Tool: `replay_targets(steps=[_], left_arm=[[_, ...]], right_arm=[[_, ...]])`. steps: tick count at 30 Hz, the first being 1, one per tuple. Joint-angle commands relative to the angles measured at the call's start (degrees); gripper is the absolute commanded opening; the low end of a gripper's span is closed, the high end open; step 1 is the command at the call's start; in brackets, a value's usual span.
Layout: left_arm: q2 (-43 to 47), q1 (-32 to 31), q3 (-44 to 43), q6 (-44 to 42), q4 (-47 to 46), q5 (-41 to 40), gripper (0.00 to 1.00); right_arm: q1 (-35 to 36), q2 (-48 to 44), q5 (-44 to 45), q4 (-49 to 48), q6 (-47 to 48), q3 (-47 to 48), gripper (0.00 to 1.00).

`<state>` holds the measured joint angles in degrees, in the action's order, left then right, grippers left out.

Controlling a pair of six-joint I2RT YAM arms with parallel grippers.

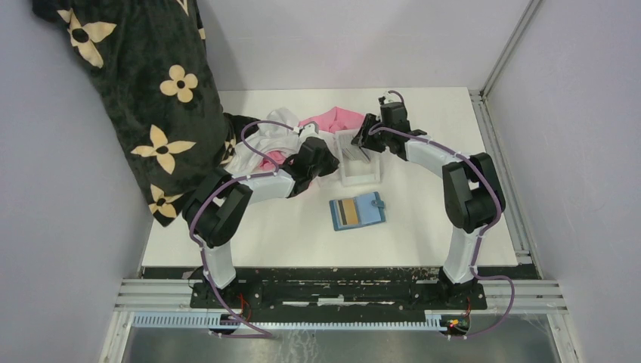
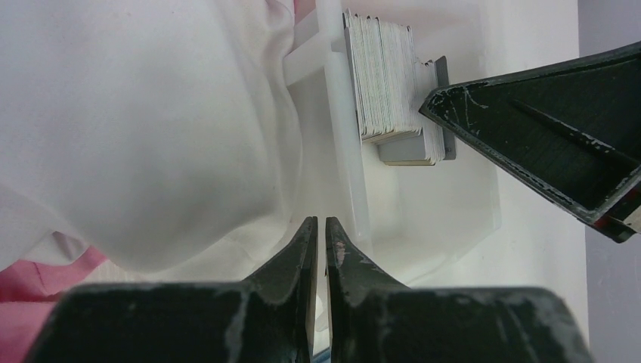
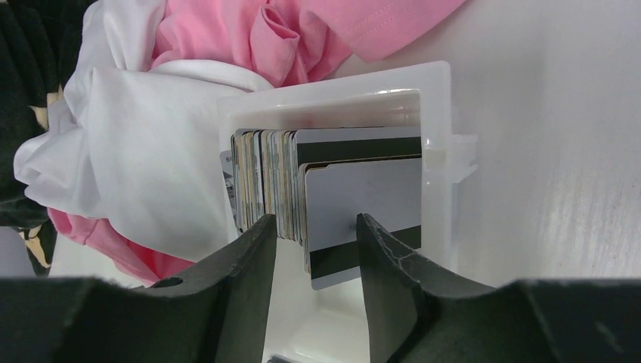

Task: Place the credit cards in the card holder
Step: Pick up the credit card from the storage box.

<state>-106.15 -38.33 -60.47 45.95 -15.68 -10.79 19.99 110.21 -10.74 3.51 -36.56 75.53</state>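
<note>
The credit cards (image 3: 264, 181) stand on edge as a stack in a clear tray (image 3: 332, 94). A grey card with a black stripe (image 3: 363, 189) is at the front. My right gripper (image 3: 315, 219) is open, its fingers straddling the front cards from above without clamping them. Seen from above, it (image 1: 361, 138) hangs over the tray (image 1: 361, 175). My left gripper (image 2: 318, 223) is shut to a thin slit at the tray's left wall (image 2: 344, 151), beside the card stack (image 2: 385, 83). The blue card holder (image 1: 369, 209) lies open nearer the arms, with a gold-tan card (image 1: 348, 212) in it.
White cloth (image 1: 272, 136) and pink cloth (image 1: 332, 117) are bunched against the tray's left and far sides. A dark flowered fabric (image 1: 151, 83) hangs over the table's left edge. The right gripper's finger (image 2: 529, 136) crosses the left wrist view.
</note>
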Motion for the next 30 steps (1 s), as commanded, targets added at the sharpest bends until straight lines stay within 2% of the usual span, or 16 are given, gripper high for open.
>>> replay_targets(steps=[1,7,12,15,19,25,30], left_arm=[[-0.64,0.27,-2.70,-1.12,-0.60,1.32,0.14],[-0.60,0.27,-2.84,-1.22,-0.50,1.70,0.14],[-0.05,0.28,-2.42,-1.14,-0.53,1.90,0.14],[0.68,0.30,-1.91,-1.13,-0.58,1.80,0.14],[1.93,0.29,-1.05,-1.13,-0.67,1.61,0.15],[5.92,0.26,0.13,-2.26,0.56,0.44,0.16],[11.52,0.34,2.00,-4.72,1.48,0.18,0.18]], right_arm=[[0.49,-4.15,-2.14,-1.77,-1.40,-0.13,0.46],[0.77,-5.11,-1.90,-1.17,-1.18,-0.58,0.38],[1.93,-5.92,1.39,2.64,1.47,0.64,0.23],[3.57,-6.99,6.38,7.59,4.77,2.32,0.16],[5.62,-8.19,11.86,12.39,8.46,4.90,0.02],[7.90,-11.25,20.21,17.65,12.88,6.45,0.01],[8.59,-18.43,22.61,18.54,13.99,2.97,0.01]])
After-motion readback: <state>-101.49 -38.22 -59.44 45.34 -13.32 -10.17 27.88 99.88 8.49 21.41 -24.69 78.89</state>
